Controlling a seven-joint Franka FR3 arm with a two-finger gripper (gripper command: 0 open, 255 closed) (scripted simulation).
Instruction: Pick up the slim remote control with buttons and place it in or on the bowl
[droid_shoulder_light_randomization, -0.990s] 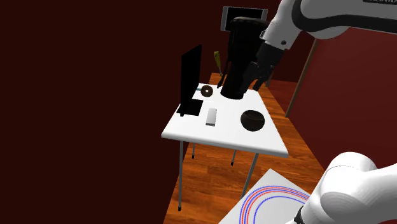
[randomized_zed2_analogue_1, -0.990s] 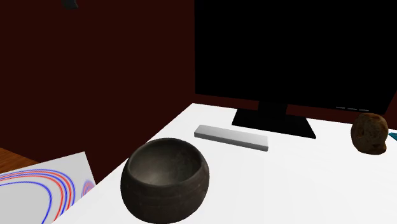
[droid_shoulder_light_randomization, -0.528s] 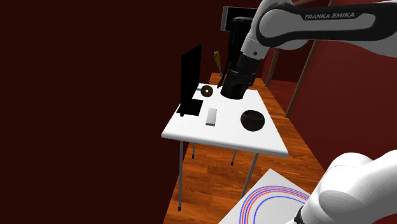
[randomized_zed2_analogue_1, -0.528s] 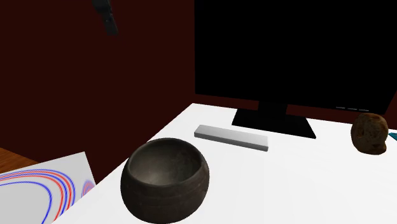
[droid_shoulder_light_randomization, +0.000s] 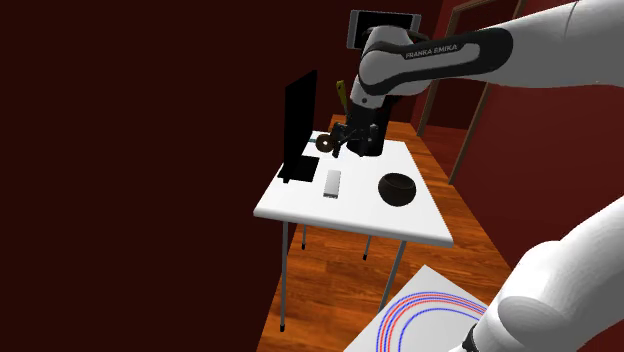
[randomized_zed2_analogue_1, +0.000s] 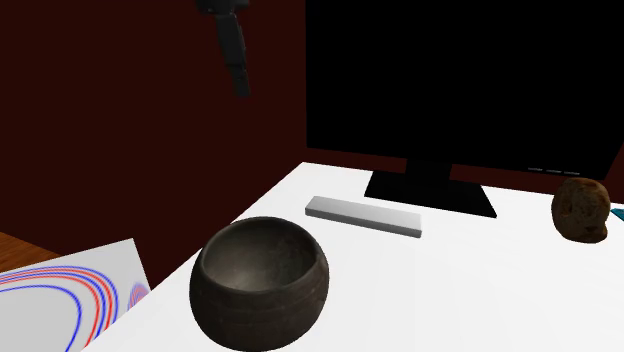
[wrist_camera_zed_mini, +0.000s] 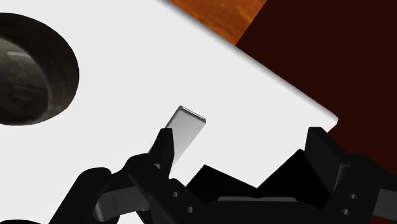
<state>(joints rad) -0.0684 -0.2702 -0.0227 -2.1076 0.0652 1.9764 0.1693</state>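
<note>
Judging from how things lie, no part of the task is done yet. The remote (droid_shoulder_light_randomization: 333, 183) is seen flat on the table (droid_shoulder_light_randomization: 300, 205), near the bowl (droid_shoulder_light_randomization: 397, 188) and on the shoulder view's left of it, not touching it. The bowl is empty. The gripper (droid_shoulder_light_randomization: 343, 140) is held above the table, behind the bowl, with its fingers spread and nothing between them. In the wrist view the remote (wrist_camera_zed_mini: 184, 130) is seen by one finger, not between the two. It is judged that lowering, closing, lifting and carrying to the bowl are all left to do.

The table is white, on thin legs. Farther left of the bowl than the remote, a black monitor (droid_shoulder_light_randomization: 300, 125) is stood. Behind the bowl a brown round thing (droid_shoulder_light_randomization: 324, 144) is laid. A wooden floor (droid_shoulder_light_randomization: 320, 300) and dark red walls are shown, and below the bowl a white mat (droid_shoulder_light_randomization: 420, 310) with blue and red arcs is spread.
</note>
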